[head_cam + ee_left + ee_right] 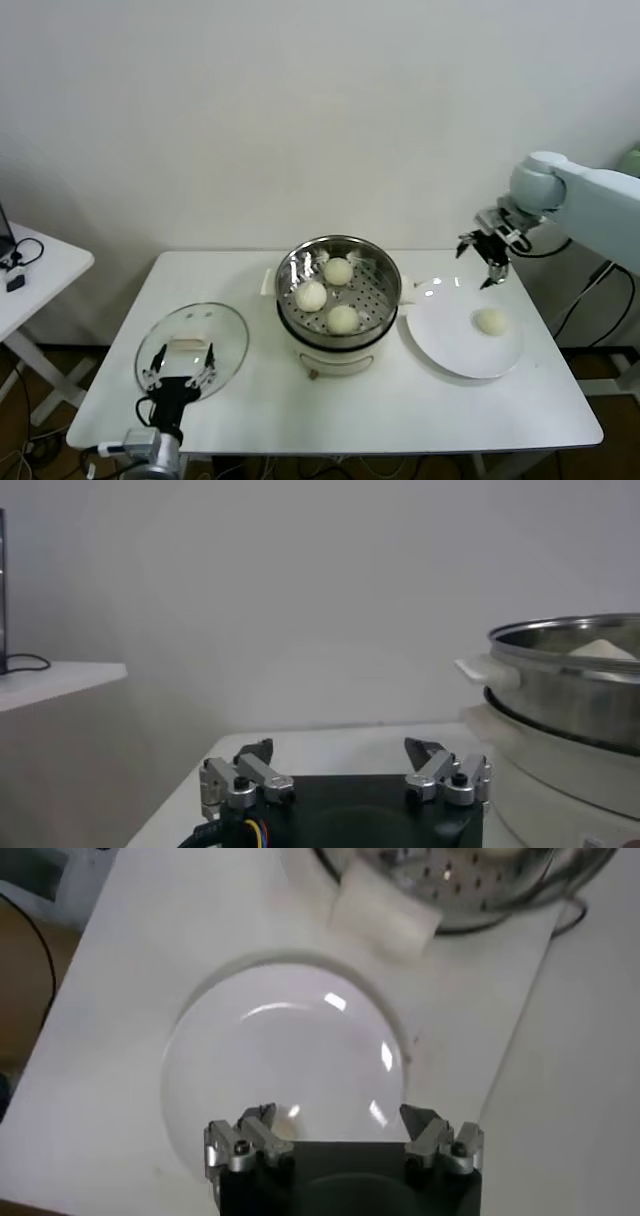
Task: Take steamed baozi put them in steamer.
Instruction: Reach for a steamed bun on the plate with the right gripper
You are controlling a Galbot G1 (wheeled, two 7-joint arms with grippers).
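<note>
Three steamed baozi (339, 271) are sitting in the steamer (385, 282) at the table's (420, 410) centre in the head view, while a fourth (490, 320) is lying on the white plate (440, 340) to its right; the right gripper (490, 262) is hovering spread, empty, above the plate's far edge. Left wrist view: the left gripper (345, 765) is resting open near the steamer (560, 680). Right wrist view: the plate (285, 1068) is lying below the parted fingers (425, 1128).

No readable text, label, brand, number or sign shows on anything in view.
</note>
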